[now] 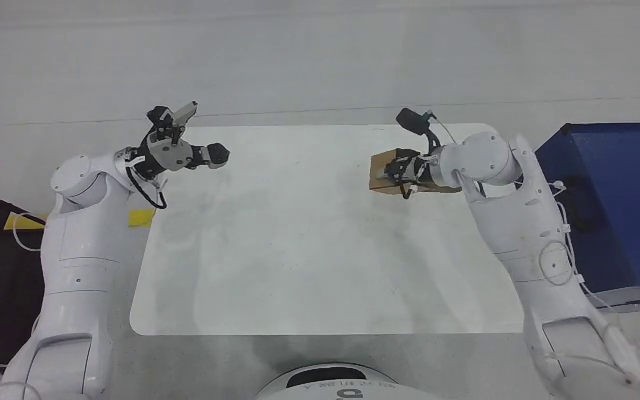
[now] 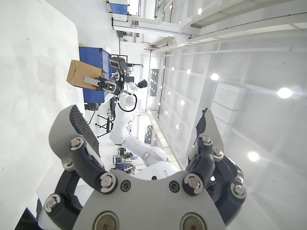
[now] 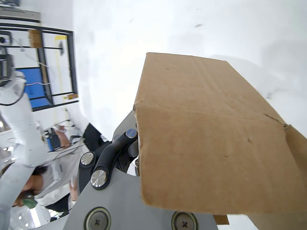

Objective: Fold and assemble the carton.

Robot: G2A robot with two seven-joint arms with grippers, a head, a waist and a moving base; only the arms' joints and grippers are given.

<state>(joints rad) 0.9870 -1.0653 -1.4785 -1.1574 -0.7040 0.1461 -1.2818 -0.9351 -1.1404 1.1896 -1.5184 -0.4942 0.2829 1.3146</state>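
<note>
We saw the carton [image 1: 385,172] at the far right part of the table [image 1: 300,260], close to its far edge. It was of plain brown cardboard, and it was already opened into a box form with flat walls and sharp folds. The right gripper [image 1: 400,172] held it from the side that looks toward the right edge of the table. Its jaws were clamped on one wall of the carton. In the left wrist view one finger [image 2: 90,80] lay along the outside of this wall, and a small flap stood out at the end of the carton next to the gripper. In the right wrist view the cardboard [image 3: 203,132] was just before the camera, and one finger [image 3: 124,125] came out beside the wall's edge; the other finger was hidden behind the cardboard. We could not tell whether the carton rested on the table or hung just over it.

The left gripper [image 1: 218,154] was well apart from the carton, over the far left corner of the table, and it pointed toward the right side. Its jaws stood wide apart and nothing was between them.

A blue box [image 1: 600,200] stood beside the table on the right, near the right arm
</note>
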